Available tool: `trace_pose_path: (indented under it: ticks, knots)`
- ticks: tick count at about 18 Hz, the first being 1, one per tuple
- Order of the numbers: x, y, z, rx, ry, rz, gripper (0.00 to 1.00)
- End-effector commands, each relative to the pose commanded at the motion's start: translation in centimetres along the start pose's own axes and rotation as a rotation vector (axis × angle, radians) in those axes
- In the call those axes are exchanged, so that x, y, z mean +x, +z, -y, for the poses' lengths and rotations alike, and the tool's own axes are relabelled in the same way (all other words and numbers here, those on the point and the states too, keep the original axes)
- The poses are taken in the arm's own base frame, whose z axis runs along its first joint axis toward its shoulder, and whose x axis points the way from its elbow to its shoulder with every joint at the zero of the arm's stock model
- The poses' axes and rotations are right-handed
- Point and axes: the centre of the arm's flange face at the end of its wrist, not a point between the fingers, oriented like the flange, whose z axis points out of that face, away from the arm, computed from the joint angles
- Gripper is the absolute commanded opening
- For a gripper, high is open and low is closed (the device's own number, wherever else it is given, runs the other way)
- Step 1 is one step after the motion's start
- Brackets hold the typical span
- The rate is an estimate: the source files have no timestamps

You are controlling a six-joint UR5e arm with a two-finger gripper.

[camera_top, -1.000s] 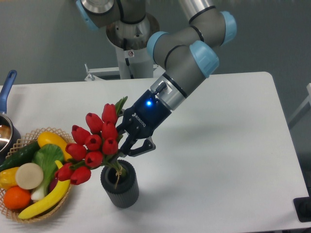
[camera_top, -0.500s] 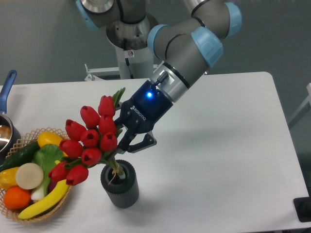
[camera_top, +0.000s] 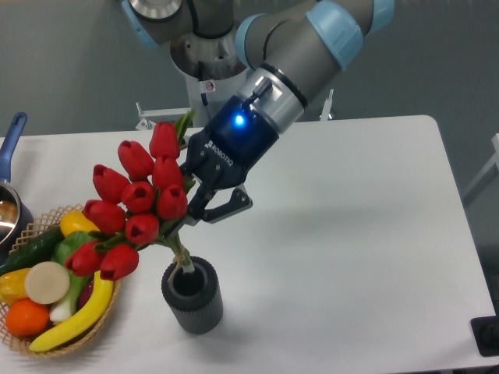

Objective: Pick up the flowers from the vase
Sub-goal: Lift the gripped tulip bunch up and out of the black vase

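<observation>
The flowers point(camera_top: 134, 204) are a bunch of glossy red tulip buds with green leaves, tilted to the left. My gripper point(camera_top: 189, 212) is shut on their stems just below the buds. The stem ends point(camera_top: 181, 261) hang at the mouth of the vase point(camera_top: 192, 295), a small dark ribbed cylinder standing on the white table. The bunch sits higher than the vase rim, with only the stem tips near the opening.
A wicker basket point(camera_top: 35, 227) of fruit and vegetables sits at the left, partly under the buds. A blue-handled pot point(camera_top: 9, 156) stands at the far left edge. The arm's base point(camera_top: 204, 70) rises behind the table.
My gripper has risen and moved left with the flowers, drawing the stems up until only their ends are at the vase mouth. The vase stayed put.
</observation>
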Motion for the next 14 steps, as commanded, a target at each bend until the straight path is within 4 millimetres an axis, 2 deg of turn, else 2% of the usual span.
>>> trace_pose_path:
  ticks: [4, 9, 12, 14]
  knots:
    - [-2.5, -3.2, -1.0, 0.005, -0.025, 0.064, 0.4]
    - [-6.0, -8.7, -2.1, 0.017, -0.041, 0.167, 0.4]
    - [-7.2, -10.0, -3.3, 0.011, -0.008, 0.192, 0.4]
    - [-7.7, -10.0, -4.2, 0.004, 0.019, 0.193, 0.4]
